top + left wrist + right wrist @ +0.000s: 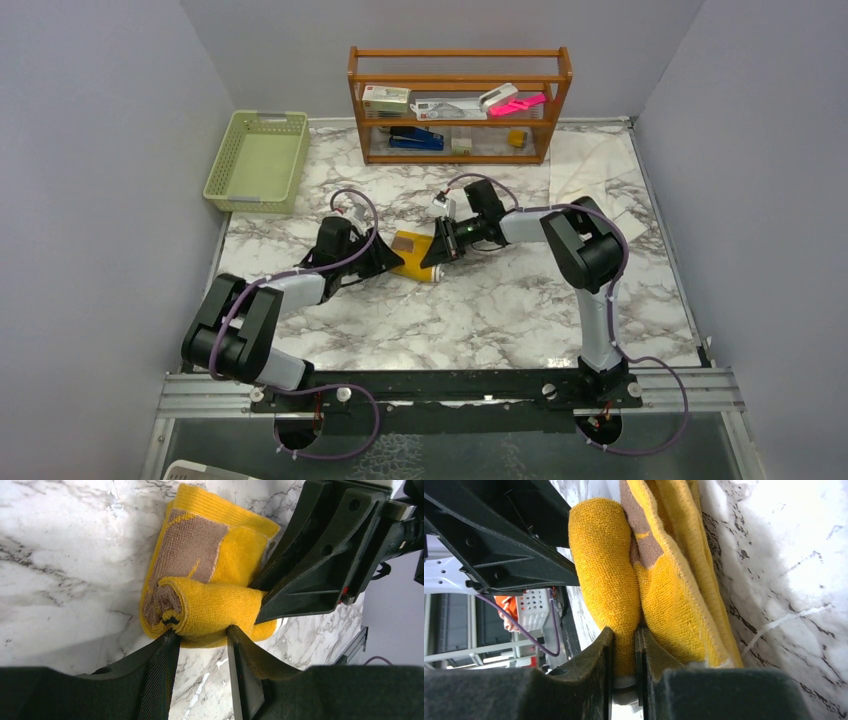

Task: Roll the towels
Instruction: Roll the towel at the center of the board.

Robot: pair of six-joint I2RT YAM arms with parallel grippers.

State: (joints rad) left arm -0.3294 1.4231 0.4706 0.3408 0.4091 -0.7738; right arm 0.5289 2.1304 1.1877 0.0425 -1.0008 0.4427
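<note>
Mustard-yellow towel (pixel 215 607) lies about the middle of the table (pixel 500 310), a little toward its left edge, caught between our two grippers. We see it partly rolled. A tight yellow roll sits on top of the part that is still flat, and a brown patch (pixel 192 542) shows on that flat part just beyond the roll. The cloth rests on the marble top.

Our right gripper (pixel 624 637) reaches in from the right edge's side. Its jaws are nearly together and clamped on one end of the roll, and the wrist view shows the yellow pile squeezed in the narrow gap between the two fingers.

Our left gripper (pixel 202 632) comes from the left edge's side, low over the marble. Its jaws stand apart, with both fingertips (pixel 170 645) set against the long side of the roll near its other end. The towel's lower edge shows in the gap between them. The two grippers' tips sit close to each other over the cloth.

Cream-white towel (pixel 590 160) lies spread flat in the table's far right corner, close beside our right arm's elbow. A green basket (pixel 268 122) sits at the far left corner, and a wooden rack (pixel 458 53) with small items stands along the far edge between them.
</note>
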